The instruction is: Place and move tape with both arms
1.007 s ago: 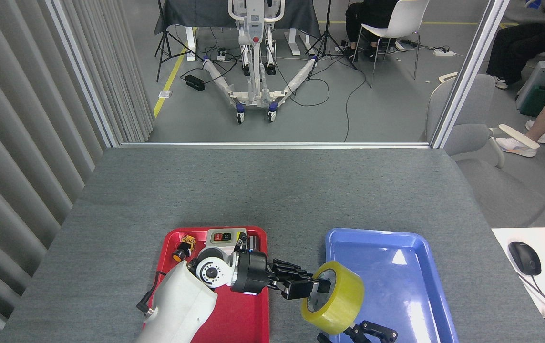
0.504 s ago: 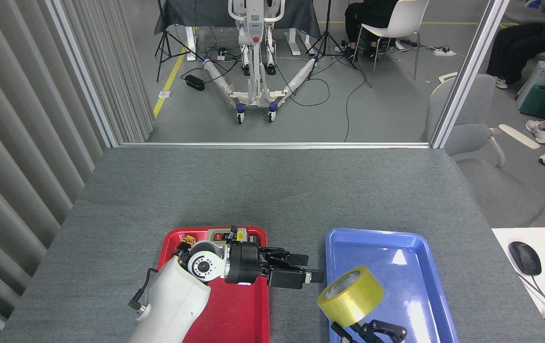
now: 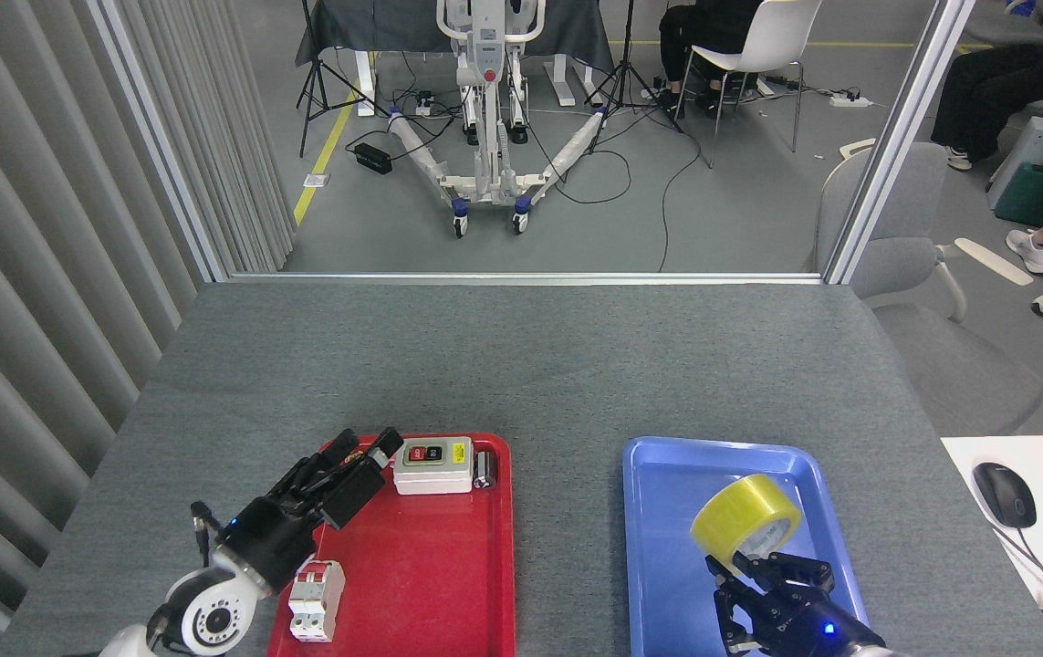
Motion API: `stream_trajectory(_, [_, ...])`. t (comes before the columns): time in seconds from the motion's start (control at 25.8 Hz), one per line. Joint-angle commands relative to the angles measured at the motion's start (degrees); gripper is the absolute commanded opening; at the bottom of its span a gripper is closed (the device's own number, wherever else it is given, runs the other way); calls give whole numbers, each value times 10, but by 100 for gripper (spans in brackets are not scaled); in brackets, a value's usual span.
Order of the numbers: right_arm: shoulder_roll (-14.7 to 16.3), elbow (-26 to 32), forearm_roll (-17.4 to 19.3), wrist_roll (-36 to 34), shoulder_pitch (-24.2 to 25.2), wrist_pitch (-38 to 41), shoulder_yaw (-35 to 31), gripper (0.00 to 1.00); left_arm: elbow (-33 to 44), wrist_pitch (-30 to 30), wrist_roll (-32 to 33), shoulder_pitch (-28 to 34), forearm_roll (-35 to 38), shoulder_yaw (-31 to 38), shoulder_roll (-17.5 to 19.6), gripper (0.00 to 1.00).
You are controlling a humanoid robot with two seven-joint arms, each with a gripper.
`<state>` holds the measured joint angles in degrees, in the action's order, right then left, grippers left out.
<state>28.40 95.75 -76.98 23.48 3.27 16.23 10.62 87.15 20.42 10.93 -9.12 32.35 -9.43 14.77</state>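
— Where is the tape (image 3: 745,514)?

— Over the blue tray (image 3: 667,584), tilted, pinched at its lower edge by the right gripper (image 3: 763,570); the arm behind it is cut off at the bottom edge.

— And the left gripper (image 3: 352,474)?

— At nine o'clock from the tape, over the red tray (image 3: 448,584), fingers stretched toward one o'clock and holding nothing. They are spread wide. They partly hide a small orange part. A grey switch box (image 3: 432,464) sits just beside them; a white breaker (image 3: 315,599) lies near the wrist.
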Motion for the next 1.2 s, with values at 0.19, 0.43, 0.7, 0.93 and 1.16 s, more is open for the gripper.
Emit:
stream_trajectory(0.19, [0,1,27,291,-78,-2,21,2,108,-137,-131,114,391,0,-17,99])
stream_trajectory(0.43, [-2,2,91,409,-92,-3,22,19,80,-191,-138,101,389,0,-18,99])
stream_trajectory(0.7, [10,3,92,373,-87,-16,22,100,77,-242,-139,96,388,1,-18,99])
stream_trajectory(0.93, [10,11,93,122,-74,-146,6,100,72,-241,-139,100,395,8,-38,99])
stream_trajectory(1.16, [3,16,94,-303,-51,-286,6,100,78,-237,-144,83,392,12,-40,99])
